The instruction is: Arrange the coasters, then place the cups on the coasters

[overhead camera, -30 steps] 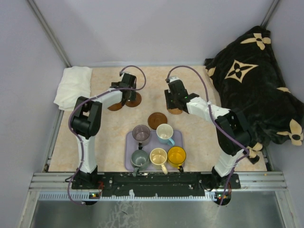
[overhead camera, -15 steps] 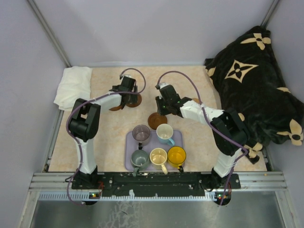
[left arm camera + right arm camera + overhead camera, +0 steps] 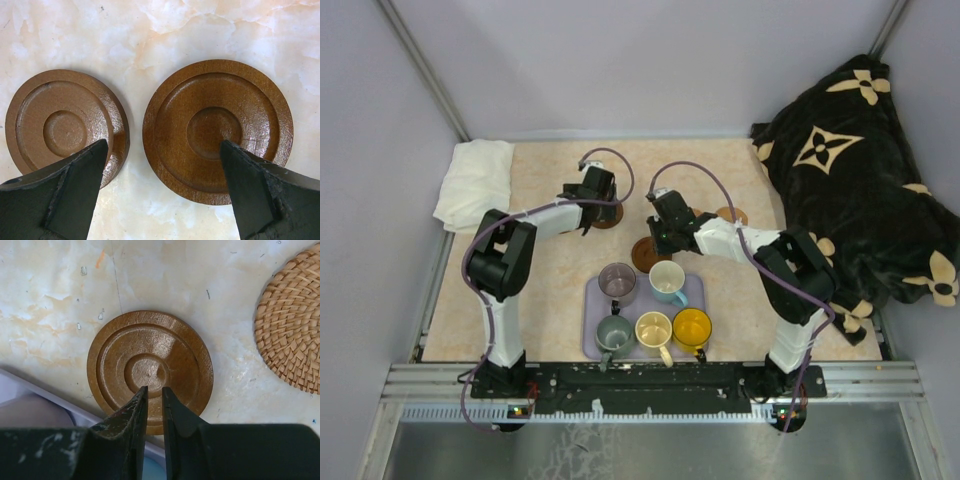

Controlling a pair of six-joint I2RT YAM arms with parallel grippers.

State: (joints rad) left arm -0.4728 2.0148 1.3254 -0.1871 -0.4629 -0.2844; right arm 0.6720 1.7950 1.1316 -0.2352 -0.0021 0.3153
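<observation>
Two brown coasters lie side by side under my left gripper (image 3: 163,145), one left (image 3: 65,125), one right (image 3: 217,127). Its jaws stand wide open and empty above them. My right gripper (image 3: 154,389) hovers over another brown ringed coaster (image 3: 150,362), jaws drawn almost together with nothing between them. A woven tan coaster (image 3: 292,325) lies to its right. From above, that brown coaster (image 3: 646,256) sits just beyond the tray. The cups stand on the tray: purple-grey (image 3: 617,281), light blue (image 3: 667,280), grey-green (image 3: 613,332), cream (image 3: 653,329), orange-yellow (image 3: 692,327).
The lavender tray (image 3: 696,292) lies near the arms' bases, and its edge (image 3: 45,392) shows just below the right gripper's coaster. A white cloth (image 3: 475,180) rests at the far left. A black patterned blanket (image 3: 850,170) fills the right side.
My right arm has moved slightly left and nearer the tray, to above the coaster beside it, its jaws closing. My left gripper has shifted slightly right, still open.
</observation>
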